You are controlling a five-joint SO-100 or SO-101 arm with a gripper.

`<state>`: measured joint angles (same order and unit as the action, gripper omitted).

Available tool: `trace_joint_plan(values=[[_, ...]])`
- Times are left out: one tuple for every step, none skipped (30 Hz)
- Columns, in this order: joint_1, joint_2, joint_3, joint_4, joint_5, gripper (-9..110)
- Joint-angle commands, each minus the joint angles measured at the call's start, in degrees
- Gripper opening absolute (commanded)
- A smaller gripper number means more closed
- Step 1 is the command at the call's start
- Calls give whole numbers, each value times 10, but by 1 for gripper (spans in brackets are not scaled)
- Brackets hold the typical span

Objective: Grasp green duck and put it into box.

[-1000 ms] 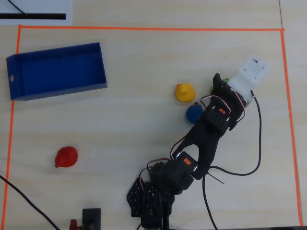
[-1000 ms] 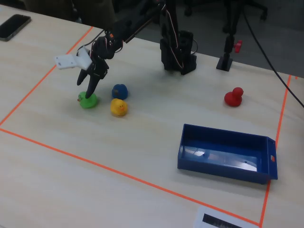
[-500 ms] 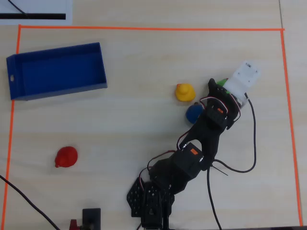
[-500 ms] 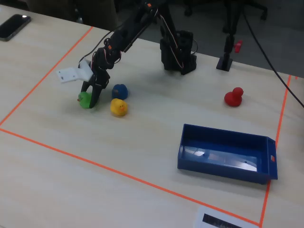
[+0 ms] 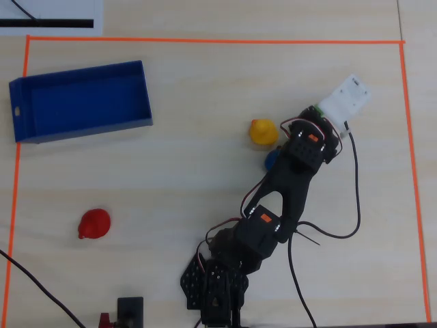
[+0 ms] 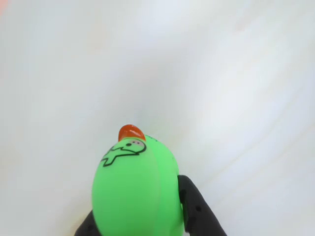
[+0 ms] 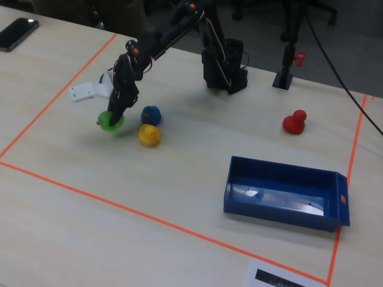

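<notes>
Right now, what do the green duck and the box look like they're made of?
Green duck: likely soft rubber or vinyl, a smooth rounded body with a slight sheen, printed black lines and an orange beak. Box: probably rigid plastic, with thin straight blue walls and light glinting off its floor.

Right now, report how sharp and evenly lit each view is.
Wrist view: small lime-green rubber duck sharp between the jaws, table washed out, blurred. Overhead view: even light, crisp; dark-blue open-topped box clear. Fixed view: soft shadow under the duck, glare on the box floor.

A yellow duck [image 5: 262, 131] and blue duck [image 5: 272, 159] sit right of centre, a red duck [image 5: 93, 223] lower left, overhead.
</notes>
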<state>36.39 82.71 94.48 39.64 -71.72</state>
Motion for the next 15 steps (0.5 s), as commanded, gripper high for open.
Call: trace_joint_plan(values=[[-134,111,-139,273,104,0],[-178,127,-163,316,125,0],[-225,140,-189,359,145,0],[-273,149,-213,396,163,0],[-327,153,-238,434,182,0],[-377,152,-261,466,201,0],[-429,149,-271,486,219,0],[-481,148,-265,491,236,0],[-529,141,-259,492,254,0],[-578,127,-258,496,274,0],[-624,107,-265,496,294,0],[-663,81,-283,496,310,0],[-692,49,-313,498,322,0],[-714,14,-352,499,330,0],[-729,-22,-402,502,333,0]])
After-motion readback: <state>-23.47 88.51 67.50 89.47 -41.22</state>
